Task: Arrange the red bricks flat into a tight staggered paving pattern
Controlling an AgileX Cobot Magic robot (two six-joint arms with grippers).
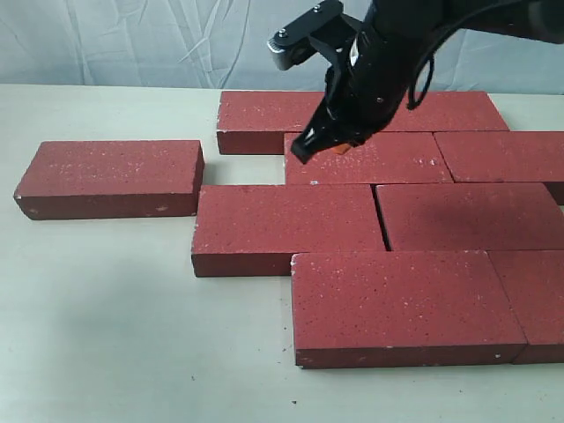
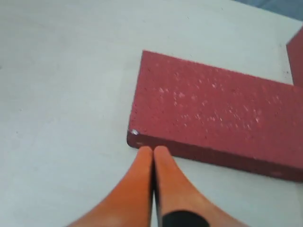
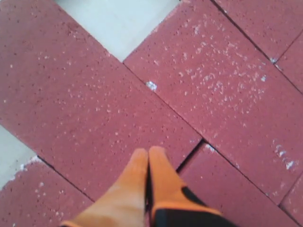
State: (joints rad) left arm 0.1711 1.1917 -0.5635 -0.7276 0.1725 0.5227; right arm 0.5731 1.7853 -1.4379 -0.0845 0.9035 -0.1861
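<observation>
The red bricks (image 1: 286, 225) lie flat on the worktop (image 1: 106, 308). Most of them form four staggered rows on the right, with seams mostly tight but one open joint (image 1: 380, 216) in the third row from the far side. One loose brick (image 1: 110, 172) lies to the left, apart from the rows, beside an unfilled place at the left end of the second row. The right fingers (image 3: 135, 175) are pressed together, holding nothing, tips well above the second-row brick (image 1: 370, 159); they do not touch it. The left fingers (image 2: 137, 175) are likewise closed and empty, tips well above the height of a brick (image 2: 213, 109), probably the loose one, though the exterior view does not show this arm. Judged risks: a push applied near a corner would tend to turn the brick rather than slide it square; closed tips may ride up over the sharp edge and slip; and a hard shove into the laid rows could jolt them and widen the open joint.
</observation>
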